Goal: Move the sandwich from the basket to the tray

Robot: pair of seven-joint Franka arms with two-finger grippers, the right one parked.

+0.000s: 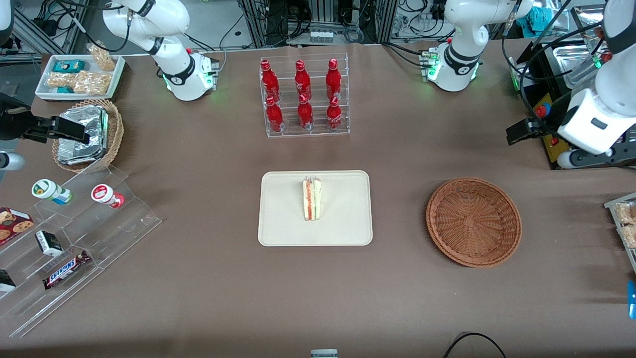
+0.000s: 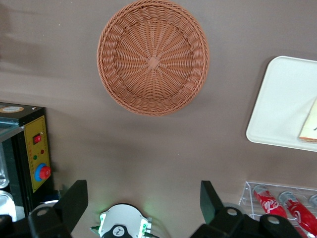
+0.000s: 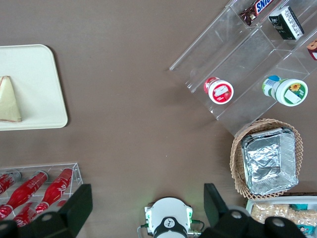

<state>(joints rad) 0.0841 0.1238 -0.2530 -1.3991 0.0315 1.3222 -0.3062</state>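
Sandwich (image 1: 312,199) sits on the tray (image 1: 278,228), basket (image 1: 473,221) empty. Tool (image 2: 143,198) hangs high above the worktop (image 1: 198,278), fingers spread. Soft, light bread: pinch gently across the flat faces.

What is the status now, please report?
Gripper open, empty, raised at the working arm's end of the table. Sandwich on the tray, standing on edge. Basket empty. Nothing in the way.

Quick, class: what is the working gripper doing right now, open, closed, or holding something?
Gripper: open, holding nothing, raised toward the working arm's end of the table; sandwich lies on the tray.
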